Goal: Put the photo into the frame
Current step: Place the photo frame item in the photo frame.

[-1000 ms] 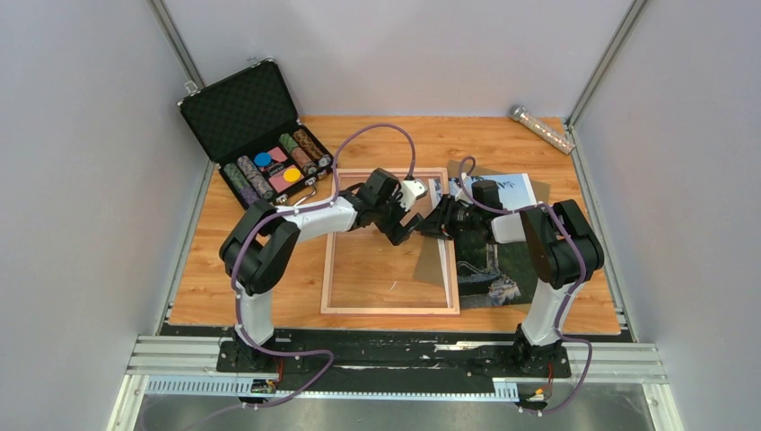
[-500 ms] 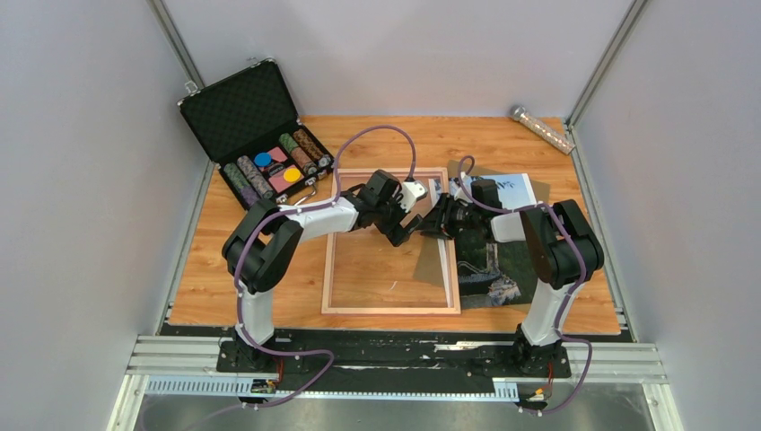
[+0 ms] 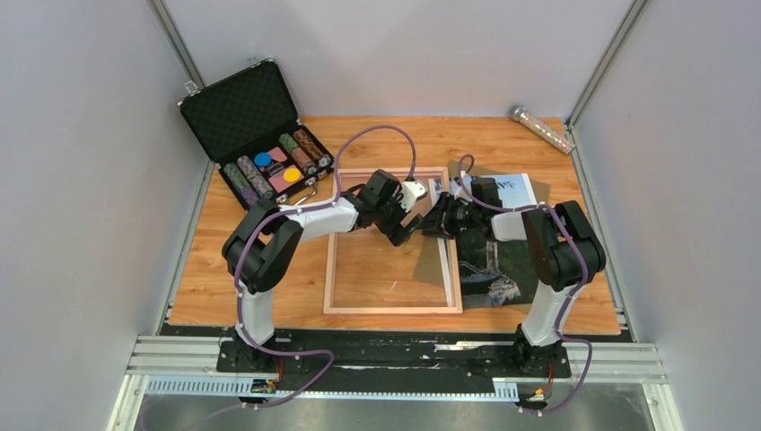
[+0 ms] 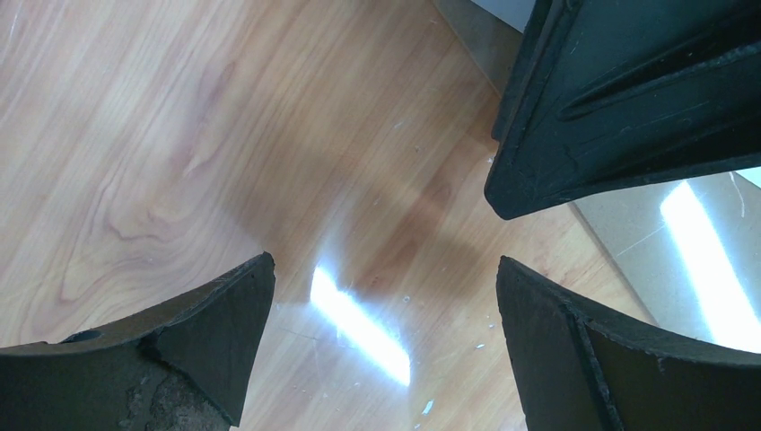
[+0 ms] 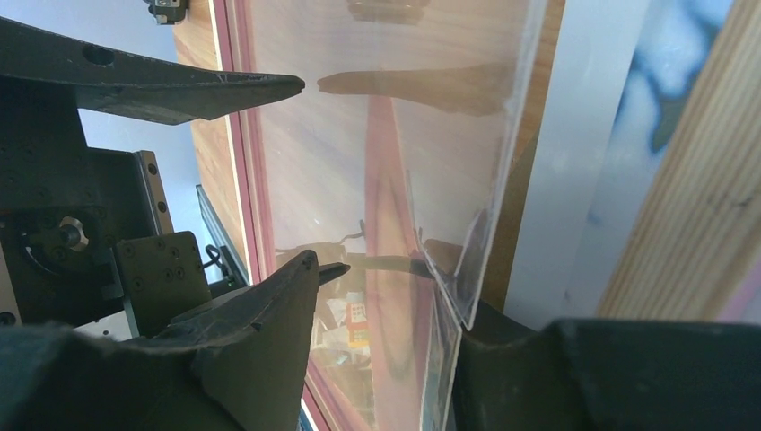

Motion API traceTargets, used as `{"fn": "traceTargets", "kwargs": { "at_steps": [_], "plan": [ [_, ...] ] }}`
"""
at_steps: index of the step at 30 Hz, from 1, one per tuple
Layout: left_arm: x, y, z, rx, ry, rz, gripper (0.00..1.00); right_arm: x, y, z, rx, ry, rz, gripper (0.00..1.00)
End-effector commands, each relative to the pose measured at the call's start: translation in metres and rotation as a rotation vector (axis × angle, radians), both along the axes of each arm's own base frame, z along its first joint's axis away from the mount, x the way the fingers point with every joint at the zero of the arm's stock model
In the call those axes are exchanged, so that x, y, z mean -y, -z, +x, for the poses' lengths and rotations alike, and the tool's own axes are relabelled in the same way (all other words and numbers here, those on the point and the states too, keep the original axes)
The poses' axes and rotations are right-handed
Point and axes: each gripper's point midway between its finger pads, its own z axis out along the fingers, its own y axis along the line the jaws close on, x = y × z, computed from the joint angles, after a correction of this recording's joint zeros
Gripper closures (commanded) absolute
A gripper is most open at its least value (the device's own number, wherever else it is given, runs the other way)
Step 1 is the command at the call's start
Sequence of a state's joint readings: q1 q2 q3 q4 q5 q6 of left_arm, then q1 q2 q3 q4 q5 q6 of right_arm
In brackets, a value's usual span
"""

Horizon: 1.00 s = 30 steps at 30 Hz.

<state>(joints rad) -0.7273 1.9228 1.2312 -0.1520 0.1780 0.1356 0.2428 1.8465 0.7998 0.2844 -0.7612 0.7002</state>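
Note:
The frame (image 3: pixel 391 309) lies flat in the middle of the table, its light wood side up. The photo (image 3: pixel 502 260) lies face up just to its right, partly under my right arm. My left gripper (image 3: pixel 408 226) is open over the upper right of the frame, with wood grain and a glare on the pane between its fingers (image 4: pixel 384 269). My right gripper (image 3: pixel 432 222) faces it from the right and is open (image 5: pixel 390 287). A lifted edge of the clear pane (image 5: pixel 449 135) stands between its fingers, the corner resting on the right finger (image 5: pixel 511 359). The pink rail (image 5: pixel 244 135) and photo border (image 5: pixel 574 180) also show.
An open black foam-lined case (image 3: pixel 260 135) with chips stands at the back left. A glittery tube (image 3: pixel 543 128) lies at the back right corner. A brown board (image 3: pixel 480 171) shows behind the photo. Grey walls close in the table on both sides.
My right gripper has opened a little. The frame and the photo have stayed where they were.

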Motion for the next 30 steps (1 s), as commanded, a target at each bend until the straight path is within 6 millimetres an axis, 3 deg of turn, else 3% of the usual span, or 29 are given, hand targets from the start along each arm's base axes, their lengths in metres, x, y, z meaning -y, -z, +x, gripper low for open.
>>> {"fn": "traceTargets", "kwargs": {
  "at_steps": [1,30],
  "plan": [
    [0.004,0.003,-0.001,0.018,0.010,-0.010,0.00,0.001,-0.019,0.012,0.091,0.001,-0.026,0.57],
    [0.000,0.011,-0.004,0.015,0.008,-0.002,0.00,0.013,-0.037,0.017,0.125,0.018,-0.042,0.55]
  ]
}}
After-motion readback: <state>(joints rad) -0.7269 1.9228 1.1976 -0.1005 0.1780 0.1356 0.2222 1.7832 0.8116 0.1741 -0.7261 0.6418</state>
